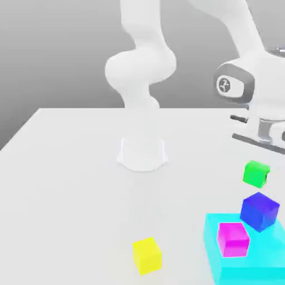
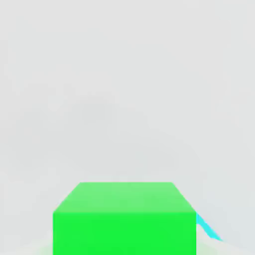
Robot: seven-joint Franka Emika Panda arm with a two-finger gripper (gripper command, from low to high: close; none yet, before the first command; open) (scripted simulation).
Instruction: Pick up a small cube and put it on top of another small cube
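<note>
Green cube aloft, end effector clamped on it near the stack

The end effector [image 1: 266, 146] is closed on the small green cube [image 1: 256, 173], which hangs clear of the table [image 1: 72, 183], above the blue cube [image 1: 259, 211] and magenta cube [image 1: 233, 239] on the cyan block [image 1: 267, 253]. An off-centre release could tip the green cube off its target.
</note>
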